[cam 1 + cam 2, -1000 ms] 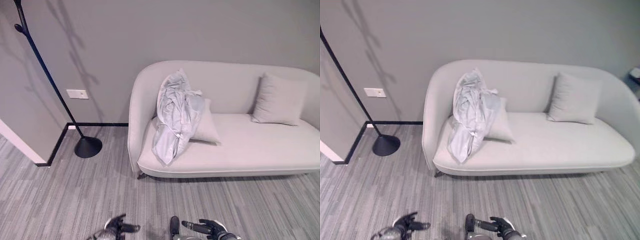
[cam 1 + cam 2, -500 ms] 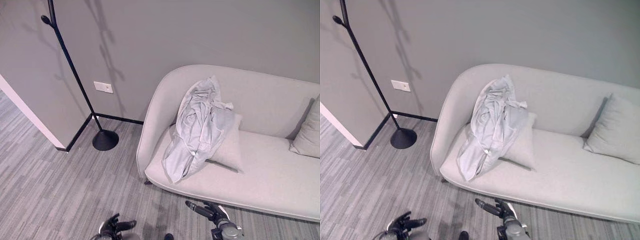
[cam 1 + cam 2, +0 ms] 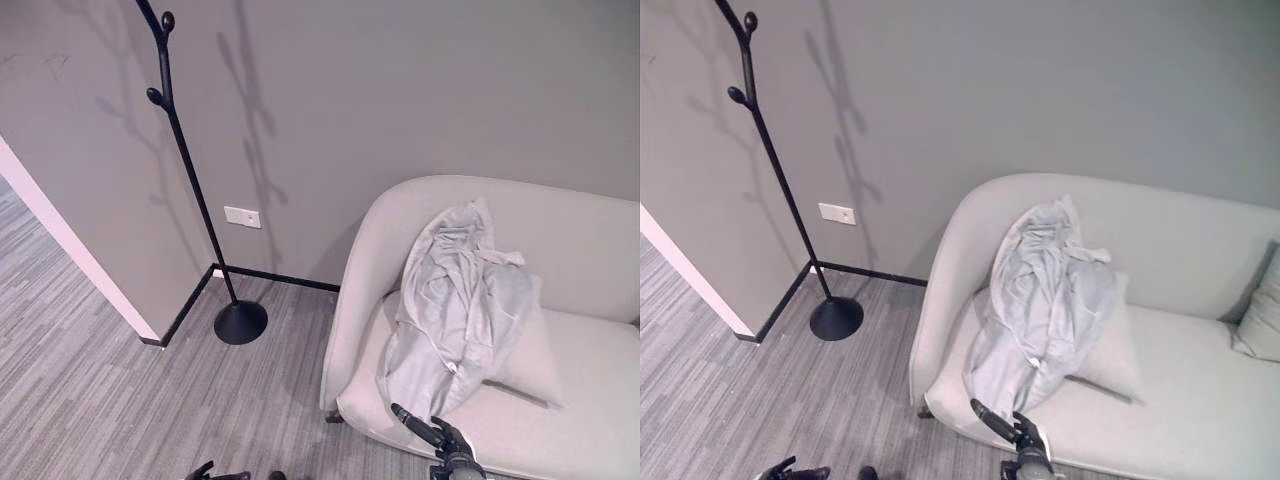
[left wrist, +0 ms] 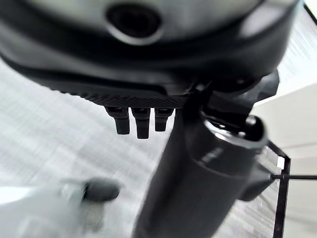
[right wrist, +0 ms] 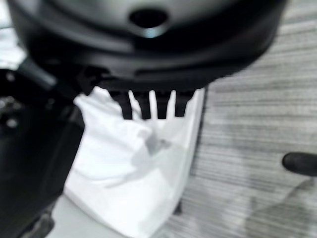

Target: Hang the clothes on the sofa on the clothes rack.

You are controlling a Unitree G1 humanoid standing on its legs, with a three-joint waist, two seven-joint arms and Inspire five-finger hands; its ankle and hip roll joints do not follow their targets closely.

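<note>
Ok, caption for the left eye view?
Right hand open, reaching toward the pale shirt draped over the sofa; black clothes rack stands bare.

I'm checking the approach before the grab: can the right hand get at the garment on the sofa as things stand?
Probably yes. The right hand is open, fingers pointing at the lower edge of the garment draped over a cushion on the sofa. Nothing lies between them; a short gap remains.
</note>
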